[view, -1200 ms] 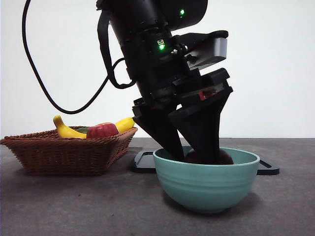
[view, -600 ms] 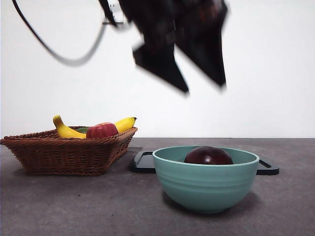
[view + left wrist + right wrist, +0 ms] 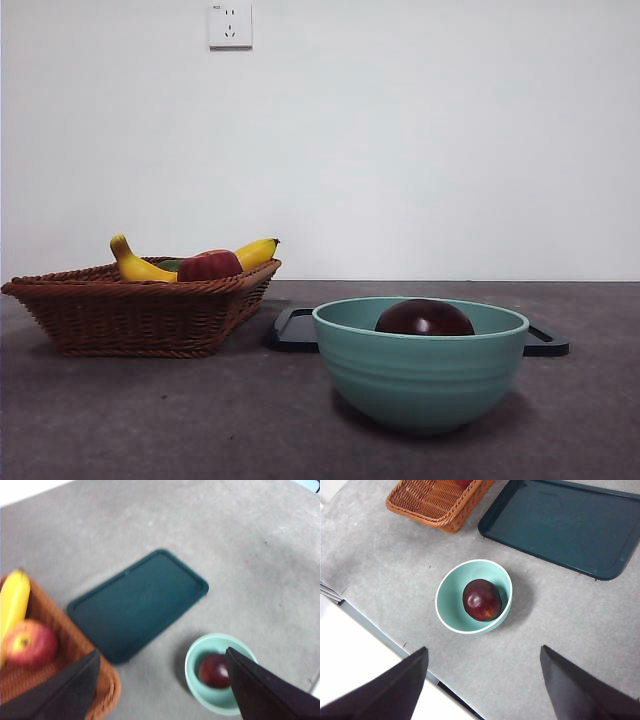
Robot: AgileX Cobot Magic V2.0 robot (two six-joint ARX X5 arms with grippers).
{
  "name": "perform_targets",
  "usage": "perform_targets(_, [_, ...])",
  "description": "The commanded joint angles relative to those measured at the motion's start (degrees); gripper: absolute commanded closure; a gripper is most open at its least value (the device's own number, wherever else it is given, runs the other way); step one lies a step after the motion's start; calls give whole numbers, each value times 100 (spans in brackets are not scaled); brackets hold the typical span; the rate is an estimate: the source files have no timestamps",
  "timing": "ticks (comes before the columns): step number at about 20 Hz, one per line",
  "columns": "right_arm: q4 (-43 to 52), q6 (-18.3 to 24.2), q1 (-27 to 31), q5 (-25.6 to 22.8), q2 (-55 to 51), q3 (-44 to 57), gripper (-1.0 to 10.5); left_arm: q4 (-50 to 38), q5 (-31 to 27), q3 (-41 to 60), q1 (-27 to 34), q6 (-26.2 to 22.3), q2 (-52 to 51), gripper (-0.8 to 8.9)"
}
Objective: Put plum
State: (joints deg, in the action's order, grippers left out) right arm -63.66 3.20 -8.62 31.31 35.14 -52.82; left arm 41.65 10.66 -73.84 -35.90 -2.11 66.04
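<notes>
While both arms hang high above the table, the left gripper (image 3: 162, 690) has its jaws spread wide with nothing between them, and the right gripper (image 3: 482, 685) is likewise wide apart and empty. Neither arm shows in the front view.

Below the left gripper, seen from its wrist camera, lie the basket (image 3: 75, 645), the tray (image 3: 137, 602) and the bowl (image 3: 197, 672). Below the right gripper, its own camera looks straight down on the bowl (image 3: 451, 597), with the table's edge near its jaws.

Inside the bowl (image 3: 420, 375) sits the plum (image 3: 424, 318), dark maroon and glossy, resting on the bowl's floor; in the front view its top rises just above the rim. From the right wrist view the plum (image 3: 481, 600) lies a little off the bowl's middle, toward the tray (image 3: 560, 525).

Behind the bowl in the front view, the tray (image 3: 292, 330) lies flat on the grey table (image 3: 150, 420), its dark ends showing on either side. Just beside the tray stands the basket (image 3: 140, 310), holding a banana (image 3: 135, 265) and a red apple (image 3: 208, 266). On the white wall is a socket (image 3: 230, 25).
</notes>
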Motion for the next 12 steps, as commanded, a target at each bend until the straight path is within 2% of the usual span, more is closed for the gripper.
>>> perform_targets(1, [63, 20, -20, -2, 37, -101, 588, 46, 197, 304, 79, 96, -221, 409])
perform_targets(4, [61, 17, -20, 15, 39, -101, 588, -118, 426, 1169, 107, 326, -754, 409])
perform_targets(8, [63, 11, -20, 15, 59, -101, 588, -216, 1287, 2264, 79, 595, -1353, 409])
perform_targets(12, [50, -22, -22, 24, 173, -96, 588, -170, 1969, 2656, 11, 730, -1534, 411])
